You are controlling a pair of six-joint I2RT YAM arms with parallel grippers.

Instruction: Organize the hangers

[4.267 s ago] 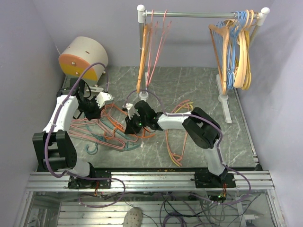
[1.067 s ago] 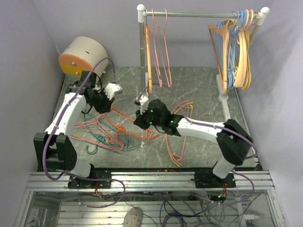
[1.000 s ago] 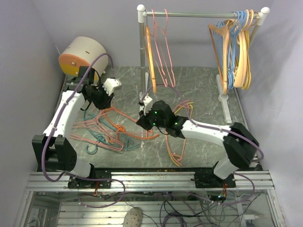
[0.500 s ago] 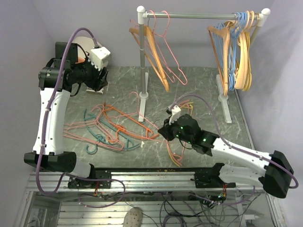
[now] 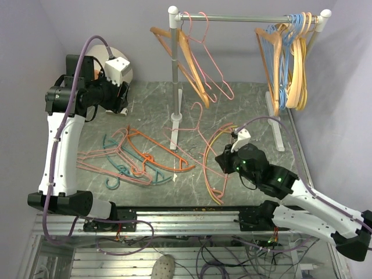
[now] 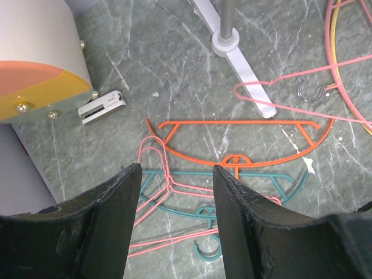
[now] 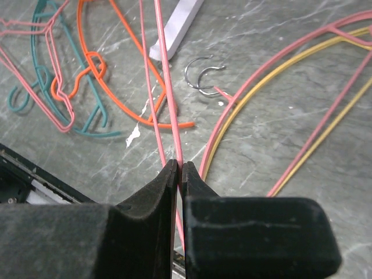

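My right gripper [image 5: 224,158] [image 7: 179,165] is well above the table at centre right, shut on a thin pink hanger [image 7: 165,70] [image 5: 195,125] whose wire runs between the jaws. Beside it lie yellow and pink hangers [image 5: 214,168] [image 7: 273,75]. My left gripper [image 5: 119,97] [image 6: 176,173] is raised high at the back left, open and empty. Under it lies a tangle of orange [image 6: 238,152], teal [image 6: 192,203] and pink hangers [image 5: 131,160]. An orange hanger [image 5: 189,61] and a pink one [image 5: 214,72] hang tilted at the left end of the rail [image 5: 244,18].
A bunch of light-blue and tan hangers [image 5: 288,58] hangs at the rail's right end. The rack's left post and white foot [image 5: 174,116] [image 6: 232,49] stand mid-table. A beige drum with an orange-yellow face [image 6: 35,64] sits at the back left by the wall.
My left arm rose from the pile to the back left and its jaws opened wider. My right arm rose and moved to the right with the pink hanger. The hung hangers swung out.
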